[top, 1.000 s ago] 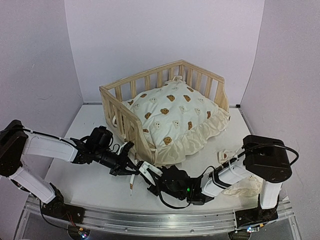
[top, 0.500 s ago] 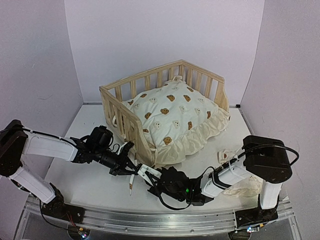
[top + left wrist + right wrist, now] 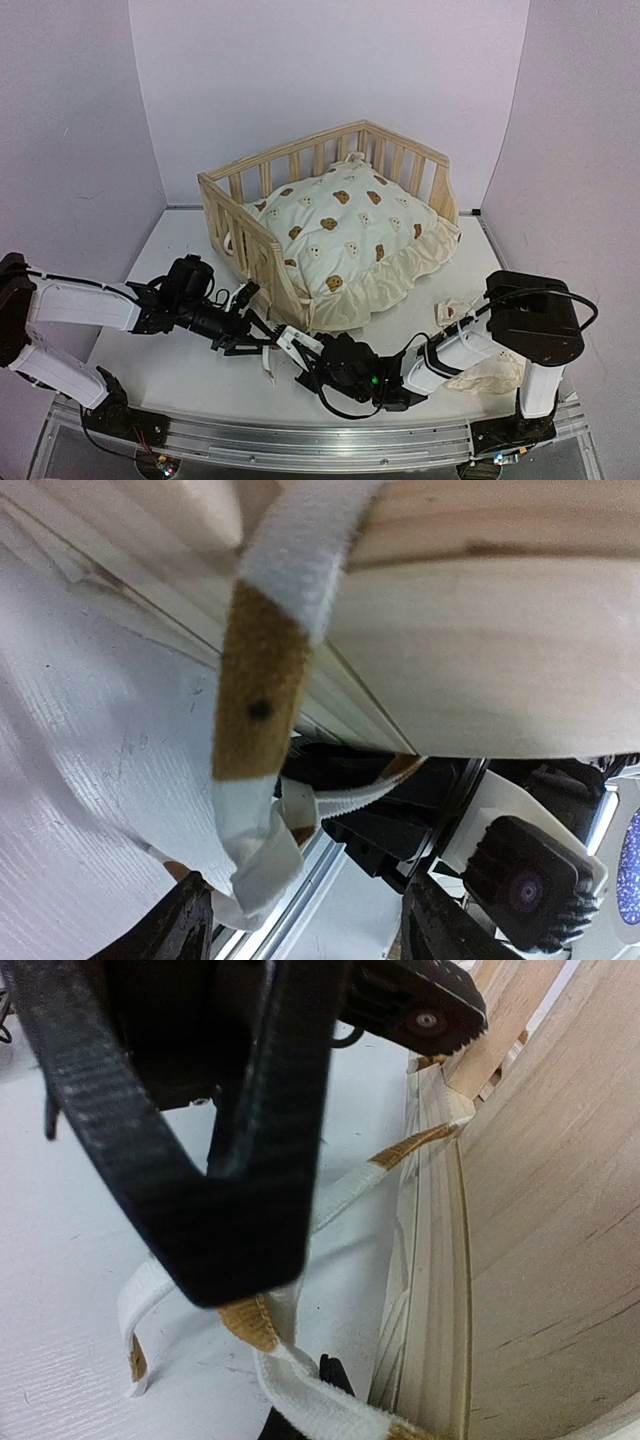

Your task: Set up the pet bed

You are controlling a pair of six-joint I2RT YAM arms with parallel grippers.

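Left gripper (image 3: 248,322): my jaws stand apart, with a cushion tie (image 3: 262,680) hanging loose between the fingers (image 3: 185,925) and nothing clamped. Right gripper (image 3: 287,340): pinched closed on a tie, low on the table (image 3: 170,375) just beside the near corner of the bed (image 3: 250,238). The bed stands mid-table toward the rear, with the cushion (image 3: 345,225) inside it and spilling out the open side.

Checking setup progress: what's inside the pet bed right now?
A bear-print cushion fills the pet bed, its frill spilling over the open front. The base is hidden beneath it.
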